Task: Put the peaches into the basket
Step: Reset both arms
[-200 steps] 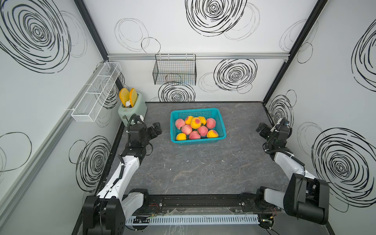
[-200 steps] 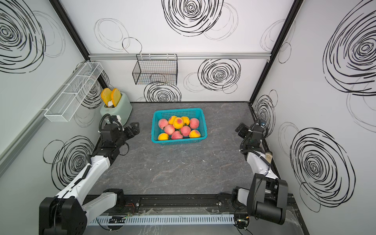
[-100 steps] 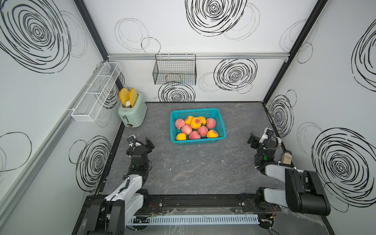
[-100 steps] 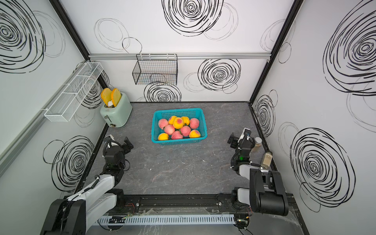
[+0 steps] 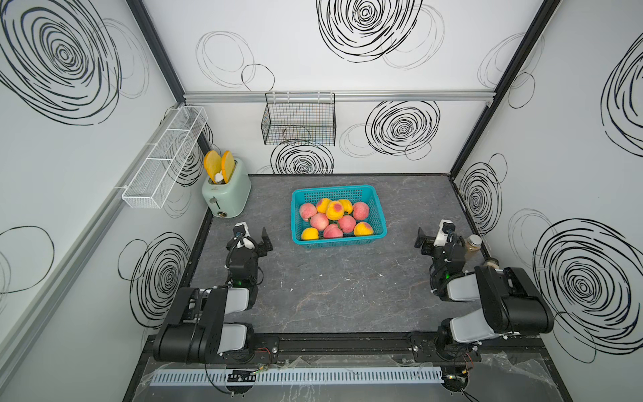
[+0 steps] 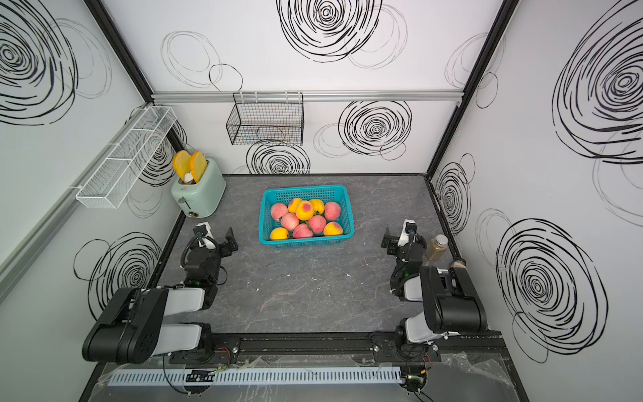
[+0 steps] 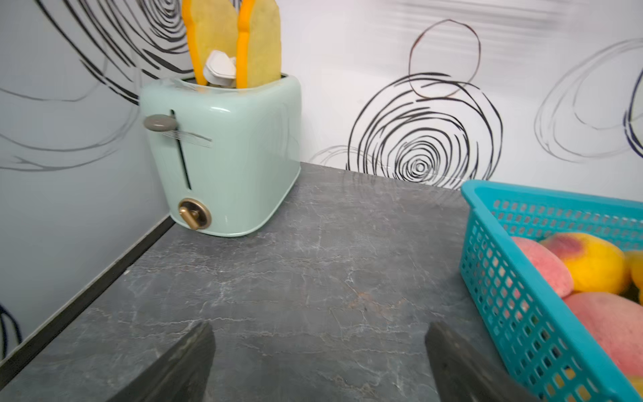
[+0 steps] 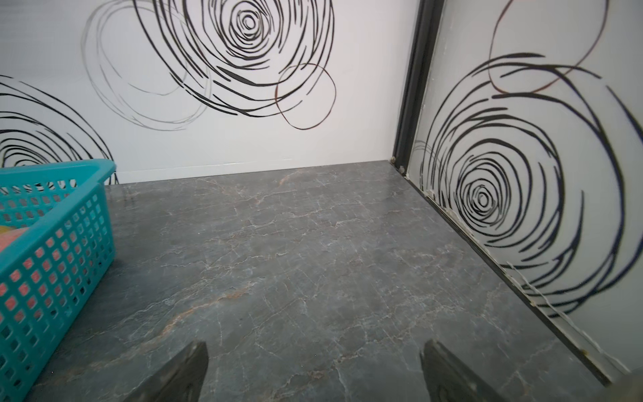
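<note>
I count ten peaches (image 5: 334, 217) piled in the basket (image 5: 339, 241), mid-table toward the far side, with none loose that I can see. Left gripper (image 7: 318, 348) and right gripper (image 8: 313, 362) gape wide, empty, tucked near. Looks done to me, so I'd park gently, clear of the rim.

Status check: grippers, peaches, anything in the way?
Left gripper open, empty. Right gripper open, empty. Peaches in basket, none seen outside. No obstruction seen.

You have bright, even light and soft shadows; wrist views smear slightly (straight edges bow in both wrist views)
</note>
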`<state>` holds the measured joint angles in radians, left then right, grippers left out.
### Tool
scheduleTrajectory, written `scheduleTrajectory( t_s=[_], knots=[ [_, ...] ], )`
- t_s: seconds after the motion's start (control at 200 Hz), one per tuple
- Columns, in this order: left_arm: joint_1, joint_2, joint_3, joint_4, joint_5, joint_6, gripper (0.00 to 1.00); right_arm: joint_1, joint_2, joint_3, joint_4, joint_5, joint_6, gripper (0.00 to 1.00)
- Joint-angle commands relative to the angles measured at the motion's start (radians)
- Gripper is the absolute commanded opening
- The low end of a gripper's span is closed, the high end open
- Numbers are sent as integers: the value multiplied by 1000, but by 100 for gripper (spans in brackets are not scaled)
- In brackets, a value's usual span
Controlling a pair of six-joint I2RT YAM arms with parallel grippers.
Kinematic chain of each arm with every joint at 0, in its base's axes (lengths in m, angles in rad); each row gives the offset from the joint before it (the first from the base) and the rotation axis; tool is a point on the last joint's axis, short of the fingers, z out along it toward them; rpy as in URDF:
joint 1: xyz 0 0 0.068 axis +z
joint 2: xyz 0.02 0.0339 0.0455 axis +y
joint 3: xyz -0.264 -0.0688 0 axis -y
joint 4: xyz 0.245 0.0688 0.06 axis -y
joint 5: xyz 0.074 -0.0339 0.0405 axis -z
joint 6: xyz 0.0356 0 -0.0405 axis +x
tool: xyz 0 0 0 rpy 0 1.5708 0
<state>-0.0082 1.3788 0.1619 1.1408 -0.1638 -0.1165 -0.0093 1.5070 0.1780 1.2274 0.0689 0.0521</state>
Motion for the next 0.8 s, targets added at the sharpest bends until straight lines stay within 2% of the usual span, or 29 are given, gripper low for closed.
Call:
scheduleTrajectory(
  t_s=[0.0,0.065,0.11,0.795],
  knots=[
    [-12,80,44,137,112,75,98,15,-6,-13,93,-53,-56,99],
    [-18,87,45,149,162,104,98,16,8,3,86,-59,-59,99],
    [-18,86,54,123,159,105,98,14,4,30,23,-66,-61,99],
    [-21,86,51,132,157,106,98,-4,11,38,17,-101,-52,99]
  ],
)
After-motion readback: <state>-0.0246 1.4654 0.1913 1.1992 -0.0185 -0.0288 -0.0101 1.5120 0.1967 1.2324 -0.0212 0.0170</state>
